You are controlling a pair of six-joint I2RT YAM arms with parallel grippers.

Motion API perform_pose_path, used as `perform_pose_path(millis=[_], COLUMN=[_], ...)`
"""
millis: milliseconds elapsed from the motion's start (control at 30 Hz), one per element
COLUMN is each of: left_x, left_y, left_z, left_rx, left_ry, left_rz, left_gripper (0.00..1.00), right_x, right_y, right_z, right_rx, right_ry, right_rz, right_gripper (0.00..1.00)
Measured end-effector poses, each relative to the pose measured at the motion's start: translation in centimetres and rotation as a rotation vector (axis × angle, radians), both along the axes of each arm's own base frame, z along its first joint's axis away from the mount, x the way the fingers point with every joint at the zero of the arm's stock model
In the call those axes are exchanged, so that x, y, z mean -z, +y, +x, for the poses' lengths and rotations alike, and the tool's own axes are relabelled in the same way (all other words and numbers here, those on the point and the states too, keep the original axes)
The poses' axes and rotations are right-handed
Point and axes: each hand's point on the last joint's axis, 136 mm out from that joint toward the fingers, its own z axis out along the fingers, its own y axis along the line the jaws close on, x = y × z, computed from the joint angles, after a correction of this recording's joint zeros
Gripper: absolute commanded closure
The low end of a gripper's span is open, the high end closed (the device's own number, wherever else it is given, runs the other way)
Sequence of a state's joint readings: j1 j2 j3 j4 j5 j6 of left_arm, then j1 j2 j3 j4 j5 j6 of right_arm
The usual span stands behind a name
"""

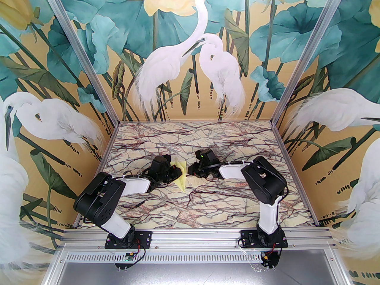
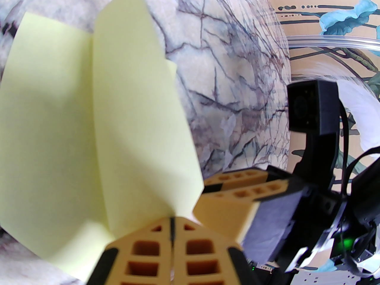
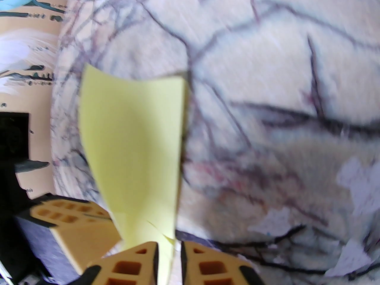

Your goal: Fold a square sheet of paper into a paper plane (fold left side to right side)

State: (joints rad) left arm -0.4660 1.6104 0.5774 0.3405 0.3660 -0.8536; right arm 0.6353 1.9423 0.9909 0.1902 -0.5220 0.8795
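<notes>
Pinching paper plane, left hand closed, right hand slightly parted

A tabletop patterned like cream marble with dark purple veins sits between three walls. The walls carry a mural of white egrets, teal lotus leaves and pale yellow flowers. Aluminium posts rise from the back corners, and an aluminium rail crosses the near edge.

Probably a robotics lab test cell, aluminium frame, painted heron mural walls, marble-print tabletop
</notes>
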Motion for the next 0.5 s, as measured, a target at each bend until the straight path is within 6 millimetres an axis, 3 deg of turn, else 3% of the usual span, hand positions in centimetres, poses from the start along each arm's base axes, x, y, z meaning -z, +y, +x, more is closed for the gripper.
perform_pose_path(millis=[167, 500], left_x=[0.0, 0.0], left_y=[0.0, 0.0], left_z=[0.0, 0.0], left_rx=[0.0, 0.0], left_ry=[0.0, 0.001], left_rz=[0.0, 0.0], left_gripper=[0.94, 0.95], right_x=[-1.1, -0.5], right_y=[0.9, 2.0], right_z=[0.5, 0.9], right_rx=[-0.001, -0.017], right_ry=[-0.013, 0.007], right_rz=[0.07, 0.109], right_gripper=[0.75, 0.75])
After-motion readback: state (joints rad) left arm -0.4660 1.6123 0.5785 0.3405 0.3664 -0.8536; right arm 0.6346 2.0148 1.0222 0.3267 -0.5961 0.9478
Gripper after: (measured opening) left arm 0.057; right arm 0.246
